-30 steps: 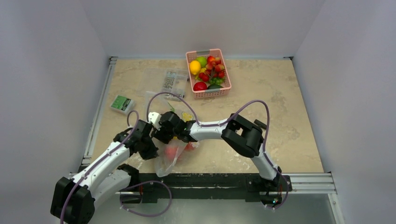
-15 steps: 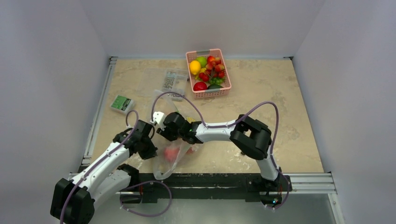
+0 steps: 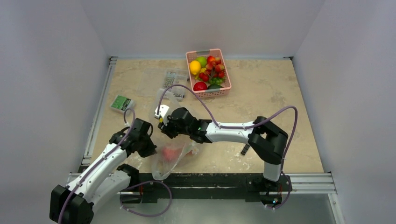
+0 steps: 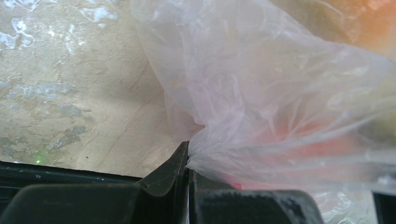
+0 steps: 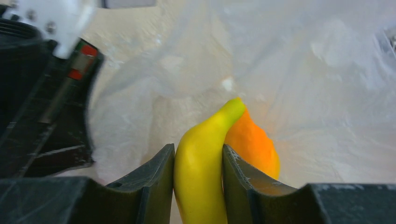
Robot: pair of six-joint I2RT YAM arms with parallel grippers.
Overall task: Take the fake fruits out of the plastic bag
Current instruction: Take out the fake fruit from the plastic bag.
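- beige table (image 3: 289, 93); left gripper (image 4: 187, 161) pinches plastic bag (image 4: 280, 93) film
- right gripper (image 5: 198, 156) clamps yellow fruit (image 5: 208, 130)
- risk: glossy fruit may slip, or film tears at pinch

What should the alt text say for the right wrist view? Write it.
The right gripper clamps a yellow banana-shaped fruit between its fingers, with an orange fruit just behind it. A crinkled clear plastic bag fills the background.
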